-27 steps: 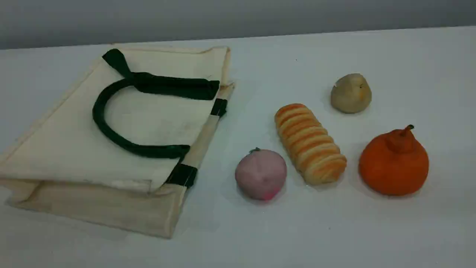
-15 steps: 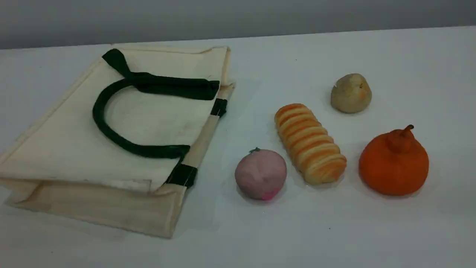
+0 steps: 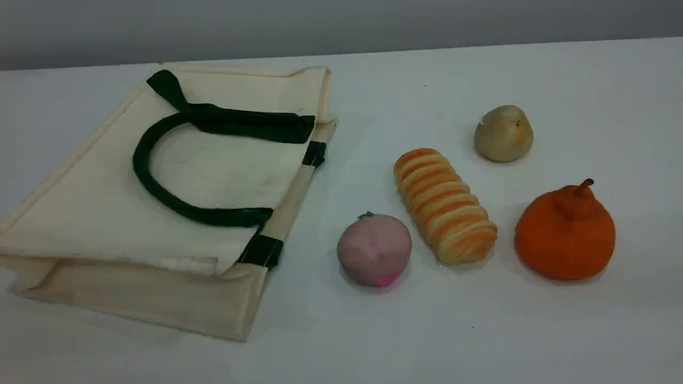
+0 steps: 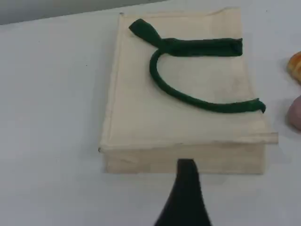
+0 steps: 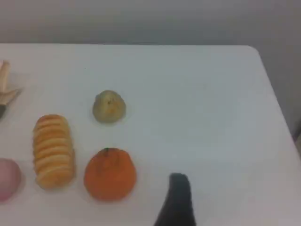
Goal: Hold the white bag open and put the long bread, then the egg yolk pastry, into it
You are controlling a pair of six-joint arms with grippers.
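The white bag (image 3: 160, 202) lies flat and closed on the left of the table, its dark green handles (image 3: 160, 194) resting on top; it also fills the left wrist view (image 4: 188, 99). The long bread (image 3: 444, 205) lies right of the bag, also seen in the right wrist view (image 5: 53, 150). Behind it sits the egg yolk pastry (image 3: 503, 133), also in the right wrist view (image 5: 109, 107). Neither arm appears in the scene view. My left gripper's fingertip (image 4: 187, 176) hovers before the bag's near edge. My right gripper's fingertip (image 5: 178, 193) hangs right of the foods. Both grippers are closed and hold nothing.
A pink ball with a green tip (image 3: 374, 249) sits just left of the bread's near end. A round orange stemmed fruit (image 3: 565, 234) stands to the bread's right. The table's far edge (image 3: 480, 47) meets a grey wall, and its right corner (image 5: 256, 47) shows in the right wrist view.
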